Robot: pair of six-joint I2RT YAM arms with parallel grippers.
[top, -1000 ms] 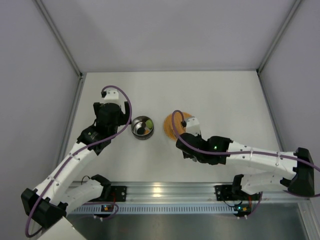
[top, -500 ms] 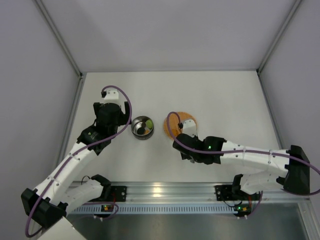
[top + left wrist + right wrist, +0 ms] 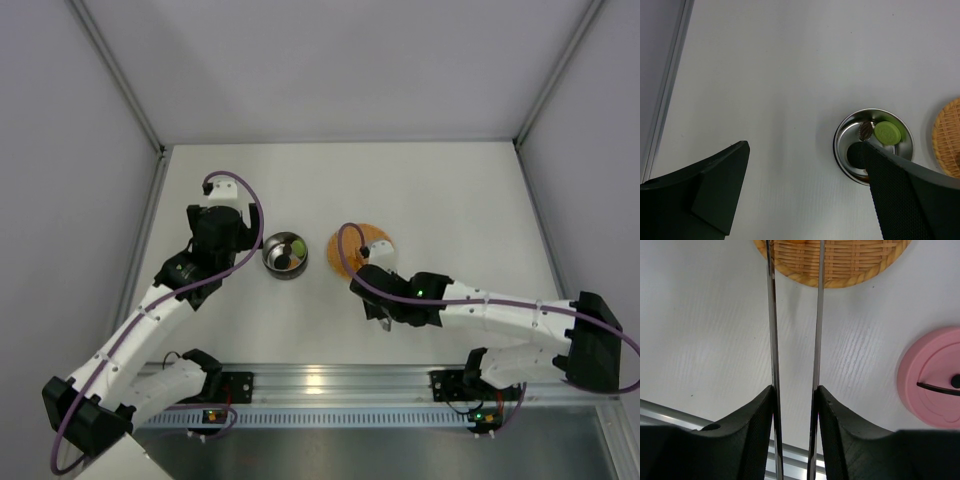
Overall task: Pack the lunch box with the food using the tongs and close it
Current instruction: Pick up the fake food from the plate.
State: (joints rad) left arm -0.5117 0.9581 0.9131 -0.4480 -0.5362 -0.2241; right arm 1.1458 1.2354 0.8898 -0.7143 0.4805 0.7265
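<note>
In the right wrist view my right gripper (image 3: 795, 388) is shut on the tongs (image 3: 773, 315), one pad against each thin steel arm. The two arms stay a finger's width apart and run out over the orange woven disc (image 3: 840, 262); their tips are cut off by the frame's top edge. The lunch box's pink lid (image 3: 935, 385) lies on the table to the right. The steel bowl (image 3: 272, 262) holds food: a green piece (image 3: 887, 131), a brown piece (image 3: 866, 130) and a black one (image 3: 855, 155). My left gripper (image 3: 804, 145) hangs open just left of the bowl (image 3: 840, 131), its right finger overlapping it.
The orange disc (image 3: 362, 243) sits right of the bowl, partly under my right wrist, which also hides the lid from the top camera. An aluminium rail (image 3: 320, 380) runs along the near edge. Grey walls close in the table on three sides.
My right wrist has drawn back toward the near edge, uncovering more of the orange disc, and its fingers have squeezed the tongs narrower. The left arm has not moved.
</note>
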